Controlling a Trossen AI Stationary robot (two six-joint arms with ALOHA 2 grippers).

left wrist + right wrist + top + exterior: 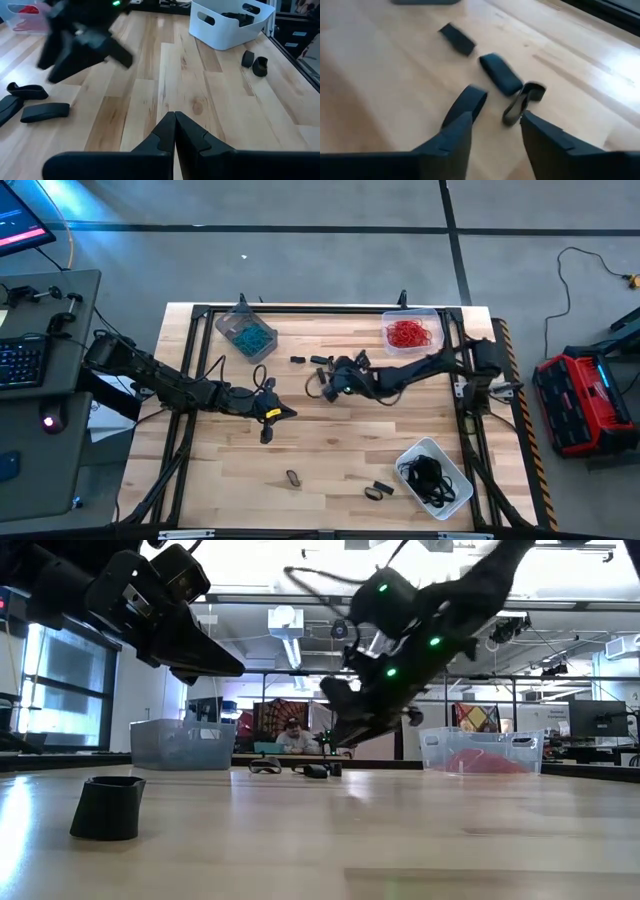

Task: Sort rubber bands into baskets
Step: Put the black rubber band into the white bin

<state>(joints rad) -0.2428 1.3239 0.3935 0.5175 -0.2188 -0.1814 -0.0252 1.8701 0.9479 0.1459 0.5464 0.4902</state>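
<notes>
Centrally, right gripper low over table, jaws apart, empty, poised over black bands near table's far middle. Left gripper mid-table, jaws together, holding nothing. Teal bands in grey basket, red bands in clear basket, black bands in white basket. Loose black bands near front edge.

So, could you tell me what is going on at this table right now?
The robot is sorting rubber bands into three baskets. The teal basket, the red basket and the white basket of black bands are already partly filled. The right gripper, fingers open, hovers over a cluster of loose black bands at mid-table. The left gripper waits shut nearby, above the table. More black bands lie along the front edge.
</notes>
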